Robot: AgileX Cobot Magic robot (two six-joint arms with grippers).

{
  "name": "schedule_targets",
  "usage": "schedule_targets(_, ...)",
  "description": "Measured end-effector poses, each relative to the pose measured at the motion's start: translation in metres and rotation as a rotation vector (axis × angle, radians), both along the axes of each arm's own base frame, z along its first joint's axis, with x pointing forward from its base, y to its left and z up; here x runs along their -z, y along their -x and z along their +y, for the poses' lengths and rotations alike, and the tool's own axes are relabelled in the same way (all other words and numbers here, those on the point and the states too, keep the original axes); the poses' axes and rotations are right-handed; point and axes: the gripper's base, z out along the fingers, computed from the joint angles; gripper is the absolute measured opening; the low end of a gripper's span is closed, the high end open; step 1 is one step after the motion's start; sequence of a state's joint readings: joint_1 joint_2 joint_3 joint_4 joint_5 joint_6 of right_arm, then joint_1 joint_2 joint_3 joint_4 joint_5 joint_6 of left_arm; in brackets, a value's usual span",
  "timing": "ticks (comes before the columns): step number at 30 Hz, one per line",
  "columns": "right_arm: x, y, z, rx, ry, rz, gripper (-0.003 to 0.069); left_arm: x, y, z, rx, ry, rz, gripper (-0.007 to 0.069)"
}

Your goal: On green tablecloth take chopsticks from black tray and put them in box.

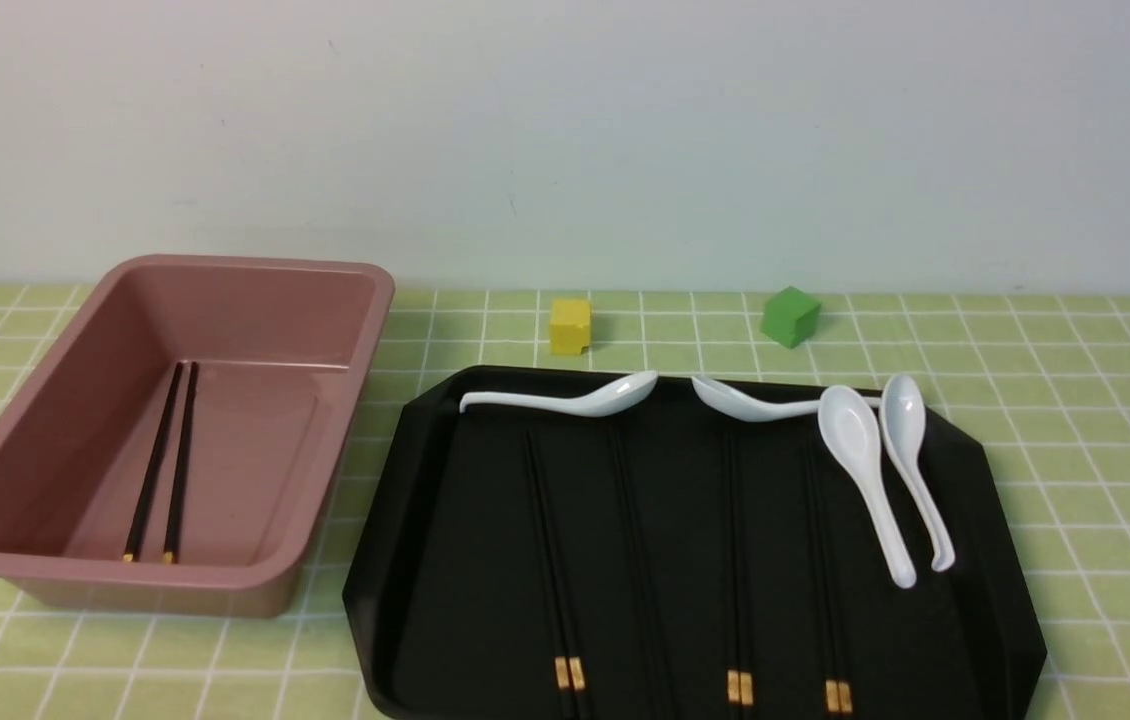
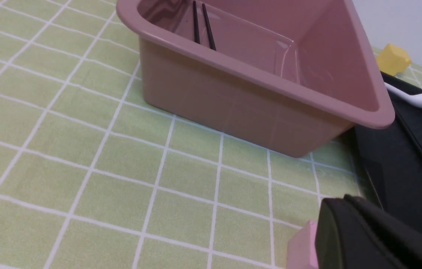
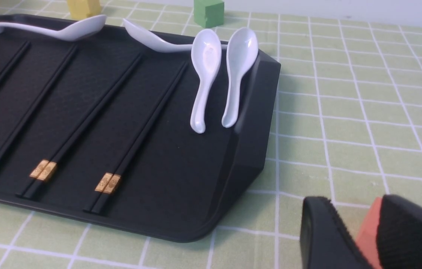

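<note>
Pink block (image 2: 302,244) — left wrist view only, absent from front.

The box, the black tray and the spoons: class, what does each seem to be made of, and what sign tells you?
The box: probably moulded plastic, satin dusty pink, with rounded corners and a soft sheen on its rim.
The black tray: likely plastic, with a low shine on its walls; lacquer is possible.
The spoons: glossy white, bright highlights; ceramic or melamine, the look cannot settle which.
</note>
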State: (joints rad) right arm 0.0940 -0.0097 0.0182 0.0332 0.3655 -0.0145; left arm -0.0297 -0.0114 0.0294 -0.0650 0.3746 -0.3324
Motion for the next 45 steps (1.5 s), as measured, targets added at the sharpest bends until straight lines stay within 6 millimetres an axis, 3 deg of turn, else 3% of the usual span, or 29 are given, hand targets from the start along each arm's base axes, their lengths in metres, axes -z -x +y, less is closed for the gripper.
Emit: schedule_targets(45, 0.0, 0.0, 0.0, 0.0, 0.0, 0.0, 0.024, 0.0003, 0.0001, 0.0, 0.0, 0.0, 0.003, 0.004)
